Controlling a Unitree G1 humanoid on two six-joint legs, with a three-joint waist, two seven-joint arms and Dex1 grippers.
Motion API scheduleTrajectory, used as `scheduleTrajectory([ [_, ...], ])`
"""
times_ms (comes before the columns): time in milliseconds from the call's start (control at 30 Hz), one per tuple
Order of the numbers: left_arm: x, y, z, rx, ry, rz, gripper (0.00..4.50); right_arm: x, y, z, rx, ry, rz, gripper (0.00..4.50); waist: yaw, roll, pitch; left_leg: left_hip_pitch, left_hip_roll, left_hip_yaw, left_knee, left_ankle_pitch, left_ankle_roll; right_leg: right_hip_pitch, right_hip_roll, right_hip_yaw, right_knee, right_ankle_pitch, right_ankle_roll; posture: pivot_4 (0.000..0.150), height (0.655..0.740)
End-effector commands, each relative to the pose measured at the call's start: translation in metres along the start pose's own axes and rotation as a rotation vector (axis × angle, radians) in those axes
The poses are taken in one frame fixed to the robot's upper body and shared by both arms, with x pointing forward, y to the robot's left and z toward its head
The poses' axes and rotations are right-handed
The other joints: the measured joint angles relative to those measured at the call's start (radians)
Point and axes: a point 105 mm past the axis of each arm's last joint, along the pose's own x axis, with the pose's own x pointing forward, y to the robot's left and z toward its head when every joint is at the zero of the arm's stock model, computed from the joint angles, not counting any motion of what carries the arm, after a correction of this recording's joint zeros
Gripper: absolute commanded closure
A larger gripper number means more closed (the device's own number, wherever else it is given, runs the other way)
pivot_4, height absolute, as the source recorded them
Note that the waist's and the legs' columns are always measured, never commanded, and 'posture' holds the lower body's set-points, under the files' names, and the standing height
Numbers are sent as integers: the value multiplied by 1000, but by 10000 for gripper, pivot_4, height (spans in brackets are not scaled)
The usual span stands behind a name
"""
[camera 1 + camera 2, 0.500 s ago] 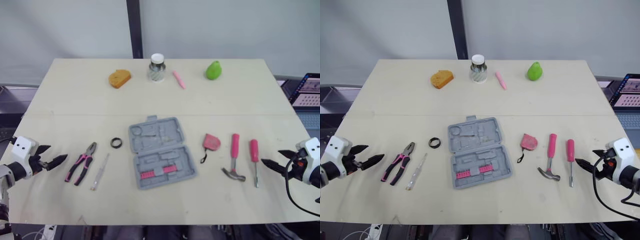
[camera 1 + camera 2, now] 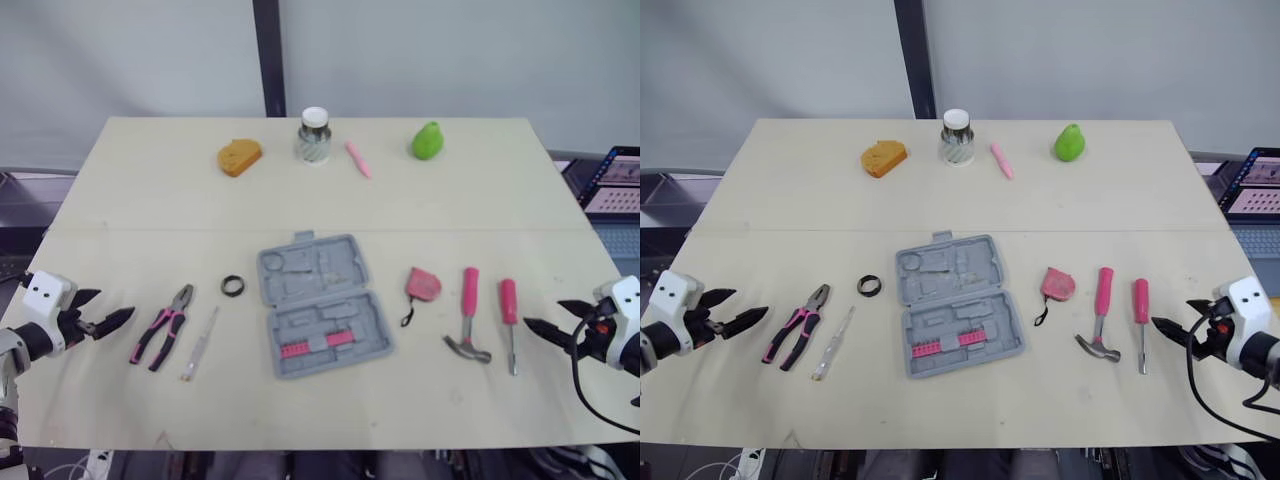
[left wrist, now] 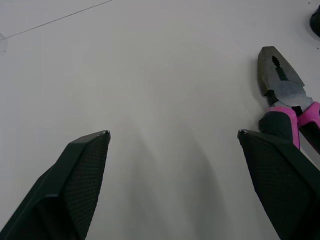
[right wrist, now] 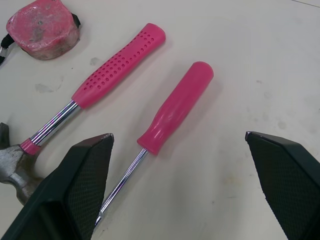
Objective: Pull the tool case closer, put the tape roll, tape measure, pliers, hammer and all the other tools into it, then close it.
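Note:
The grey tool case (image 2: 322,305) lies open at the table's middle, with pink bits in its near half. Left of it are the black tape roll (image 2: 232,285), the pink-handled pliers (image 2: 165,325) and a clear-handled screwdriver (image 2: 200,343). On its right lie the pink tape measure (image 2: 423,285), the pink-handled hammer (image 2: 467,315) and a pink screwdriver (image 2: 510,320). My left gripper (image 2: 112,305) is open and empty, just left of the pliers (image 3: 287,107). My right gripper (image 2: 543,313) is open and empty, just right of the pink screwdriver (image 4: 175,110).
Along the far edge stand an orange block (image 2: 240,157), a white-lidded jar (image 2: 314,135), a pink marker (image 2: 358,159) and a green pear (image 2: 427,141). A laptop (image 2: 615,180) sits off the table's right side.

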Motion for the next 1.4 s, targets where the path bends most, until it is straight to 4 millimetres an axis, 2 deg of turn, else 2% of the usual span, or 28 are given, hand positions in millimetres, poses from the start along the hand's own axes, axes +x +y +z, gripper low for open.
scheduleTrajectory([
  [33,-7,8,8,4,-33,35,1260,-5,-4,12,-21,-51,-10,0,0,0,0,0,0,0,0,0,0,0,0,0,0,0,0,1500,7400],
  [433,-7,-2,5,-4,-1,-14,1260,-5,-4,19,-13,-77,-8,0,-1,0,0,0,0,0,0,0,0,0,0,0,0,0,0,1500,7400],
  [500,-2,-16,19,19,-23,-81,1260,-3,10,34,-13,-118,60,0,-1,0,0,0,0,0,0,0,0,0,0,0,0,0,0,1500,7400],
  [533,1,-29,30,38,-36,-138,1260,0,23,46,-11,-147,115,0,-1,0,0,0,0,0,0,0,0,-1,0,0,0,0,0,1500,7400],
  [600,8,-61,48,61,-43,-259,1260,9,51,68,-29,-196,212,0,0,0,0,-1,1,0,1,0,0,-1,1,1,1,0,0,1500,7400],
  [633,14,-85,54,82,-34,-342,1260,20,68,78,-57,-204,258,0,1,0,0,-1,2,0,2,0,0,0,1,1,1,0,0,1500,7400],
  [700,21,-116,59,104,-13,-438,1260,37,89,88,-104,-195,292,0,1,0,0,-1,3,0,4,0,0,0,2,3,2,0,0,1500,7400],
  [733,26,-135,61,130,1,-488,3471,50,97,90,-139,-170,298,2629,1,0,0,0,3,0,5,-1,-1,0,2,4,2,0,0,1500,7400],
  [800,34,-156,63,148,14,-530,9218,68,109,93,-175,-142,318,8704,2,1,0,0,5,1,8,-2,-2,0,5,7,3,0,0,1500,7400],
  [933,49,-173,59,152,41,-520,27908,96,132,96,-212,-92,378,27289,2,0,0,-4,8,1,12,-6,-2,-3,9,8,3,0,0,1500,7400],
  [1033,61,-181,55,158,59,-489,42583,115,141,85,-265,-20,401,41765,3,0,0,-5,8,2,13,-6,-2,-3,9,9,3,0,0,1500,7400],
  [1067,63,-181,55,156,60,-478,44557,119,142,81,-281,-2,404,44279,4,0,0,-5,8,2,14,-6,-2,-3,10,9,3,0,0,1500,7400],
  [1167,72,-180,54,150,56,-434,44557,131,149,76,-291,21,423,44279,4,0,0,-5,8,2,14,-6,-2,-3,10,9,3,0,0,1500,7400],
  [1400,83,-200,51,114,49,-482,44557,152,171,81,-277,-7,473,44279,-1,0,0,-5,9,2,14,-6,-2,-4,10,9,3,0,0,1500,7400],
])
